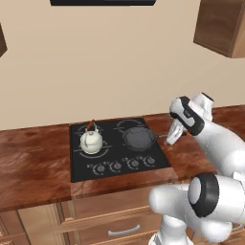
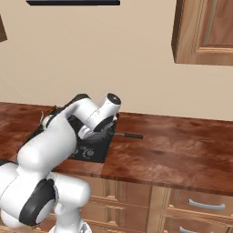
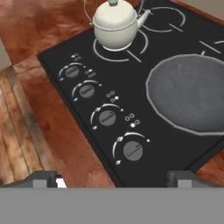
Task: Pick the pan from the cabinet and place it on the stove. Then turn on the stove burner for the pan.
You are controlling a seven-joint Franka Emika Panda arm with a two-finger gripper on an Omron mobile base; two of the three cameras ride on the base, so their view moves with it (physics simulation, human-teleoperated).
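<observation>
gripper (image 3: 112, 178) open and empty, jaws spread wide, poised over the near edge of the stove (image 3: 57, 54) and facing the knob row, likely lining up on the nearest knob (image 3: 132, 150) for the pan's burner. beyond the knobs, pan (image 3: 192, 98) flat on its burner, so placing looks done; handle (image 2: 129, 135) out over the counter (image 2: 182, 150), clear of the reach. farther back, kettle (image 3: 116, 24) on another burner, well apart from the knobs. cabinet (image 2: 202, 32) up on the wall.

No legible text, seemingly.
</observation>
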